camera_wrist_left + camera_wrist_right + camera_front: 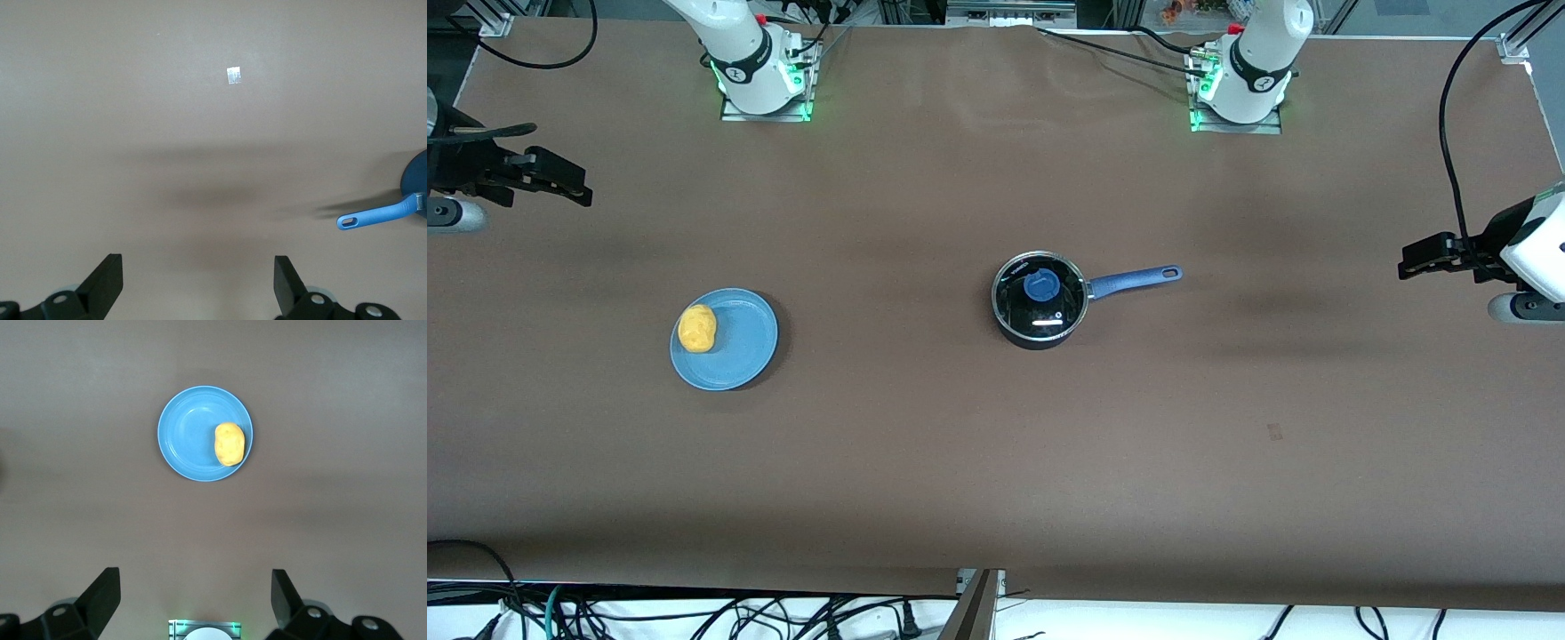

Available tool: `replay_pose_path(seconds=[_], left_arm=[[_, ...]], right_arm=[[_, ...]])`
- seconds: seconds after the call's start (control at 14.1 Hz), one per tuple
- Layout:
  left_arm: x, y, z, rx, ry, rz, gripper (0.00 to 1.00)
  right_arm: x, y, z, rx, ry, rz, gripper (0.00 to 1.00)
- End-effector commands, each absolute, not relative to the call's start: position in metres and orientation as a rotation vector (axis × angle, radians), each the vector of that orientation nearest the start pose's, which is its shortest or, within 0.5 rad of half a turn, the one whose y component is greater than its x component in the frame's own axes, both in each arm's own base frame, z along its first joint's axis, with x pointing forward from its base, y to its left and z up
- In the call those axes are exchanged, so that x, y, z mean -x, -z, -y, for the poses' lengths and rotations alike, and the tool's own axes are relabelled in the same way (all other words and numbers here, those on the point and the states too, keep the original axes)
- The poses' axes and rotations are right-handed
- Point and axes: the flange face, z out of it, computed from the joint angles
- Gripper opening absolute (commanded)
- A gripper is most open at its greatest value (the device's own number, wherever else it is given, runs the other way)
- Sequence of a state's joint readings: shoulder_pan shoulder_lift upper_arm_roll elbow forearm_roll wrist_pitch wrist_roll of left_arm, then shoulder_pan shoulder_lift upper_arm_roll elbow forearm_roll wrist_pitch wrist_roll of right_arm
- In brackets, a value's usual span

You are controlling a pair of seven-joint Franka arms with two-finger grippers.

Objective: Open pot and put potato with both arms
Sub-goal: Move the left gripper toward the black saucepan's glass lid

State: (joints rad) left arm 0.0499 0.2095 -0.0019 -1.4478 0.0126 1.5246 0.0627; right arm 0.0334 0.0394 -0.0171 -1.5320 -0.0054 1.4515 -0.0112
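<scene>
Potato (697, 328) on plate's (738, 351) edge, well apart from lidded pot (1040, 299).

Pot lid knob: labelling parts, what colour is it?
Blue knob on the clear glass lid, clearest in the front view.

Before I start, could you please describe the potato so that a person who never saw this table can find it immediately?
Look on the brown table, toward the right arm's end, for the flat light-blue plate. The potato lies on it, close to the rim. It is a small, lumpy, yellow-orange oval, the only thing on the plate, well apart from the black pot with its blue handle.
</scene>
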Motion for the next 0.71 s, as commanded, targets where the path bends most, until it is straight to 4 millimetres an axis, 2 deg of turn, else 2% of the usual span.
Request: replay_pose_path(seconds=[0.0, 0.5, 0.57, 0.64], left_arm=[[-0.612, -0.56, -0.031, 3.14, -0.224, -0.007, 1.0], [-0.613, -0.557, -0.021, 3.154, -0.248, -0.024, 1.0], [-0.614, -0.556, -0.012, 3.158, -0.246, -0.039, 1.0], [-0.617, -0.549, 0.012, 3.162, -0.262, -0.055, 1.0]], right_arm=[[-0.554, -0.614, -0.023, 3.164, -0.167, 0.082, 1.0], [-0.555, -0.612, -0.017, 3.168, -0.169, 0.061, 1.0], [-0.556, -0.612, -0.018, 3.17, -0.165, 0.061, 1.0], [-0.557, -0.613, -0.019, 3.171, -0.145, 0.063, 1.0]])
